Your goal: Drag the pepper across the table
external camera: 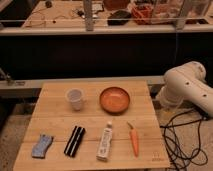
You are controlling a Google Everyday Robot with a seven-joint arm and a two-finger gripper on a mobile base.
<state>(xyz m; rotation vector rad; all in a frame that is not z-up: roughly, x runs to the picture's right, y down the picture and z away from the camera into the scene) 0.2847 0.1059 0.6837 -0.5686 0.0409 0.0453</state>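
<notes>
Right of table (55,117), arm (187,90) cut off; tool not vis., state can't tell.

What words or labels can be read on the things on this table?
No text can be read.
White tube: dark print, too blurred to read.
Pepper, cup, bowl: no lettering seen.
Claw: out of view; only the white arm shows, right of the table.
</notes>
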